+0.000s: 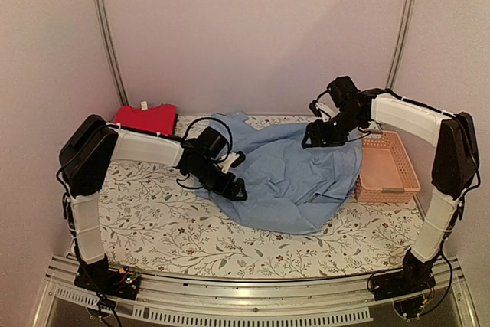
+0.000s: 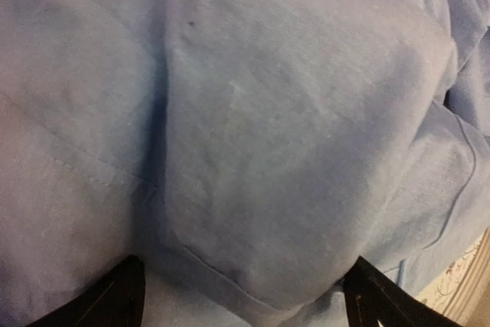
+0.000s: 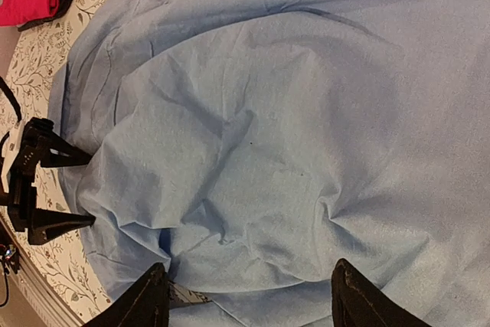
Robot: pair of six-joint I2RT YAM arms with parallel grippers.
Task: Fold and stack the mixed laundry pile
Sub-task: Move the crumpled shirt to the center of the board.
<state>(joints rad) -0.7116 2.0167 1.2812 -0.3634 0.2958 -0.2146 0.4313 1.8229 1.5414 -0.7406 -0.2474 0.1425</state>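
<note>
Evidently limp and light: the crumpled light-blue collared cloth shirt (image 1: 295, 181) lay in the middle of the worktop (image 1: 153, 227). Left end effector (image 1: 240, 176) spread at its left edge; right end effector (image 1: 318, 142) spread above it. Judged best pinched at a seamed edge.

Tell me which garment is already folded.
The bright red cloth garment, lying compact at the far left corner; the light blue shirt sprawls rumpled across the middle.

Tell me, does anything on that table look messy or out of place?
The light blue cloth shirt lies crumpled and bunched in the middle, unfolded, unlike the bright red cloth garment neatly folded at the far left corner.
</note>
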